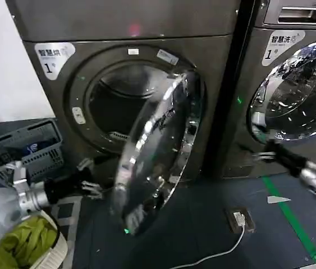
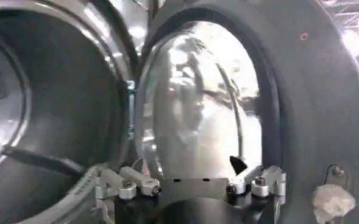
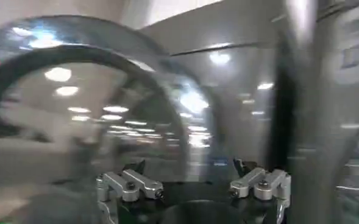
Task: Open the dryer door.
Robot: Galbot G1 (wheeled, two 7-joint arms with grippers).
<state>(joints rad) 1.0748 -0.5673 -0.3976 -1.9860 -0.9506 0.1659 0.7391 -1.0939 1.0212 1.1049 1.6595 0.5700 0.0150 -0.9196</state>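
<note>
Your released left gripper [image 1: 90, 188], lower left, sits beside the half-open chrome-ringed, dark-glass dryer door [image 1: 158, 151]: heavy, rigid, slick; hook its rim.

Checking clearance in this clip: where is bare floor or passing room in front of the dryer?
Bare dark floor lies between the half-open chrome-ringed dryer door and the white power strip by the green floor line. The drum opening is passable. It is crowded around the left gripper: grey basket, green laundry. The right gripper hangs beside the neighbouring machine.

Grey basket [image 1: 26, 150], green laundry [image 1: 26, 242], perhaps a charger [image 1: 239, 218].
</note>
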